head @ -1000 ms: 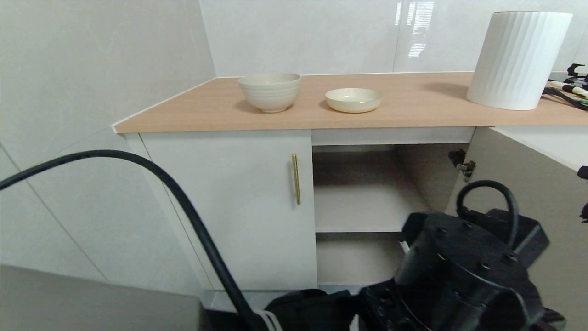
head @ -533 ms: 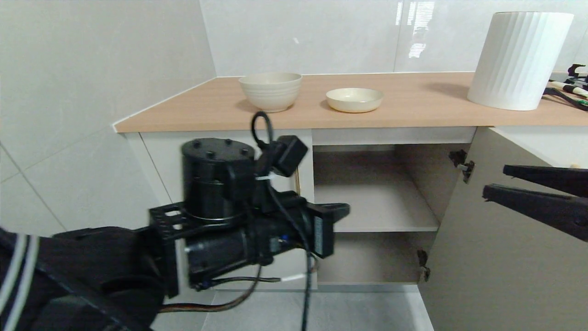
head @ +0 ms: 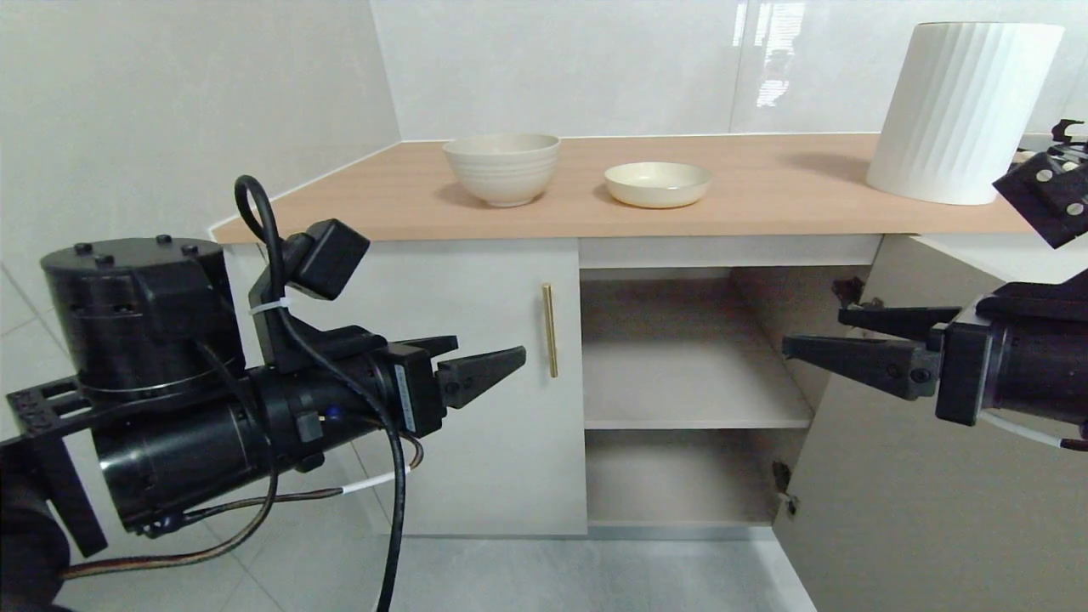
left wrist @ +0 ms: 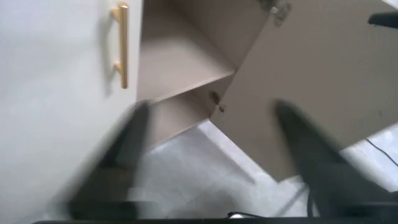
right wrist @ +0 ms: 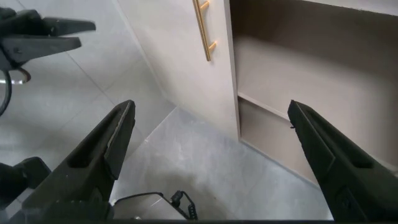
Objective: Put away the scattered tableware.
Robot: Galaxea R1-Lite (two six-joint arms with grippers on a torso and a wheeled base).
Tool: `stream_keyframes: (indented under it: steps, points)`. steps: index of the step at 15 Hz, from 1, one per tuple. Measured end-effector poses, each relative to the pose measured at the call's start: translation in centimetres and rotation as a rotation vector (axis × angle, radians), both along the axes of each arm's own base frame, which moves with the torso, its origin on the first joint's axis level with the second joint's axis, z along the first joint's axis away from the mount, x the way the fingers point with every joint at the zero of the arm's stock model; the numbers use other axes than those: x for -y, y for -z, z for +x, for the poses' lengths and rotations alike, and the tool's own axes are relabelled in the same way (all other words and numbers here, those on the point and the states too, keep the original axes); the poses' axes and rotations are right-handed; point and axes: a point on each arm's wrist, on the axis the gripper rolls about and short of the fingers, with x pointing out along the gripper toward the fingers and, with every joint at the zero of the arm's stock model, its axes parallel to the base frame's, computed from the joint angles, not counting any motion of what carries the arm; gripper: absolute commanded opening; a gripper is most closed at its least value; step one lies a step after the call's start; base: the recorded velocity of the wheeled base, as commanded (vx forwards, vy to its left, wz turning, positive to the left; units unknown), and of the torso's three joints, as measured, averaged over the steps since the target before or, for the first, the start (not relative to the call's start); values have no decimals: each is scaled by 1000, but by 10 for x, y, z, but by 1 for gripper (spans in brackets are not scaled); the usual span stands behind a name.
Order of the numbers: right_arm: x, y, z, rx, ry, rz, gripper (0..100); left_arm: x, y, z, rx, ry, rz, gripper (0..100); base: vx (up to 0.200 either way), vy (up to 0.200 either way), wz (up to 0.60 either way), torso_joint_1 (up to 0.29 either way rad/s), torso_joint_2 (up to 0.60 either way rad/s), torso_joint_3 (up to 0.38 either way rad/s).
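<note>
Both arms have just moved to below the edge of the counter (head: 765, 208), left pincer (head: 491, 348) and right pincer (head: 812, 330) spread apart and empty, so the bowl (head: 501, 167) and dish (head: 657, 183) atop it likely await pickup.

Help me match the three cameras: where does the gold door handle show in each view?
Head view: handle stands mid-picture on the closed door, left of the open cupboard's shelf.
Left wrist view: handle on the door's edge, beside the shelf.
Right wrist view: handle on the door's edge, beside the shelf.
Shared landmark: that shelf, beside the handle in all three.
</note>
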Motion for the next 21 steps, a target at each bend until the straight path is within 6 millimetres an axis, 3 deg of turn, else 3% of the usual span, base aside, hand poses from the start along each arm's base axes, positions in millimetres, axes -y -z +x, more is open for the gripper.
stream_keyframes:
  steps: [6,11,15,21]
  points:
    - [-12,4,4,4,-10,-4,100,-18,-14,1,38,-59,44,100,0,0,0,0,0,0]
    - [-13,4,5,2,-7,-7,100,-19,-17,2,55,-82,53,100,0,0,0,0,0,0]
    - [-13,5,5,1,-8,-8,100,-19,-17,2,56,-81,52,100,0,200,0,0,0,1]
    - [-13,2,5,20,-8,8,100,-18,-17,1,58,-74,52,100,0,0,0,0,0,0]
